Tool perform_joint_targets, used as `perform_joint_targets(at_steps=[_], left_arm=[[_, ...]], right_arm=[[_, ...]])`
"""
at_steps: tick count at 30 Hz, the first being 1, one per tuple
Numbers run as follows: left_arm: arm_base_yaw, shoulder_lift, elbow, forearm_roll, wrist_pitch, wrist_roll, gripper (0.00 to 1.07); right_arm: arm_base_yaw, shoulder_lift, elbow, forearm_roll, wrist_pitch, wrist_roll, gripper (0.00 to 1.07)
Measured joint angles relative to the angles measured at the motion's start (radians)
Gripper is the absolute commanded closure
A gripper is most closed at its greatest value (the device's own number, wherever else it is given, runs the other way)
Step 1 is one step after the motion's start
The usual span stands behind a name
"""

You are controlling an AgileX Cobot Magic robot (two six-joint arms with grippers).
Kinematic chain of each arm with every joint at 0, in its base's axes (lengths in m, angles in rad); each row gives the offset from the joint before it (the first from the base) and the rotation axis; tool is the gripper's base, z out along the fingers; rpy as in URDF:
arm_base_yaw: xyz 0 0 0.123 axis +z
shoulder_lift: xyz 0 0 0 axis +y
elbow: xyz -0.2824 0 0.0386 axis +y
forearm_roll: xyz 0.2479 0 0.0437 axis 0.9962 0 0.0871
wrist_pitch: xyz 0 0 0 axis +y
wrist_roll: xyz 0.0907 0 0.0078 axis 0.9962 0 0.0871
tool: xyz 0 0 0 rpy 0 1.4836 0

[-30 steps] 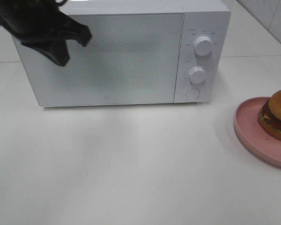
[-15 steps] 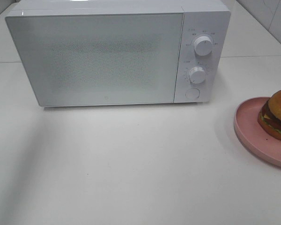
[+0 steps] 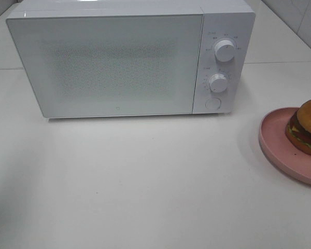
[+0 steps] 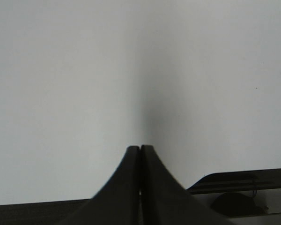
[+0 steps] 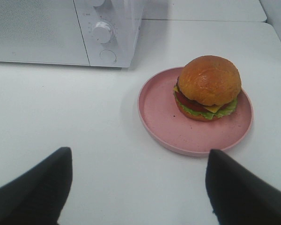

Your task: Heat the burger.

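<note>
Burger (image 5: 208, 87): on pink plate (image 5: 161, 123), beside closed microwave (image 3: 119, 62). Right gripper (image 5: 138, 180): spread wide, empty. Left gripper (image 4: 140, 152): seemingly pressed together, empty.

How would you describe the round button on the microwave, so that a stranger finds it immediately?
Find the white microwave and its control panel on the right. Two knobs are stacked there; the button sits under the lower one, flat, not protruding.
</note>
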Motion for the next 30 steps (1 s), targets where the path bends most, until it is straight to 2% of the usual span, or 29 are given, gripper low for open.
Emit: perform_joint_targets(at_steps=[1, 2, 4, 11, 15, 22, 23, 25, 26, 30], left_arm=[[0.0, -0.068, 0.048, 0.0, 0.0, 0.0, 1.07], [0.0, -0.068, 0.048, 0.0, 0.0, 0.0, 1.07], [0.0, -0.185, 0.106, 0.0, 0.002, 0.0, 1.07], [0.0, -0.403, 0.175, -0.002, 0.003, 0.009, 1.07], [0.0, -0.575, 0.212, -0.002, -0.009, 0.054, 1.07], [0.0, -0.745, 0.287, -0.027, -0.047, 0.097, 1.07], [0.0, -0.801, 0.311, -0.047, -0.056, 0.129, 1.07], [0.0, -0.822, 0.32, -0.06, -0.061, 0.147, 1.07], [0.0, -0.872, 0.344, -0.09, -0.079, 0.186, 1.07], [0.0, -0.898, 0.364, -0.12, -0.1, 0.227, 1.07]], right_arm=[[0.0, 0.0, 0.0, 0.0, 0.0, 0.0, 0.31], [0.0, 0.0, 0.0, 0.0, 0.0, 0.0, 0.31], [0.0, 0.0, 0.0, 0.0, 0.0, 0.0, 0.31], [0.0, 0.0, 0.0, 0.0, 0.0, 0.0, 0.31], [0.0, 0.0, 0.0, 0.0, 0.0, 0.0, 0.31], [0.0, 0.0, 0.0, 0.0, 0.0, 0.0, 0.31], [0.0, 0.0, 0.0, 0.0, 0.0, 0.0, 0.31], [0.0, 0.0, 0.0, 0.0, 0.0, 0.0, 0.31], [0.0, 0.0, 0.0, 0.0, 0.0, 0.0, 0.31], [0.0, 0.0, 0.0, 0.0, 0.0, 0.0, 0.31]])
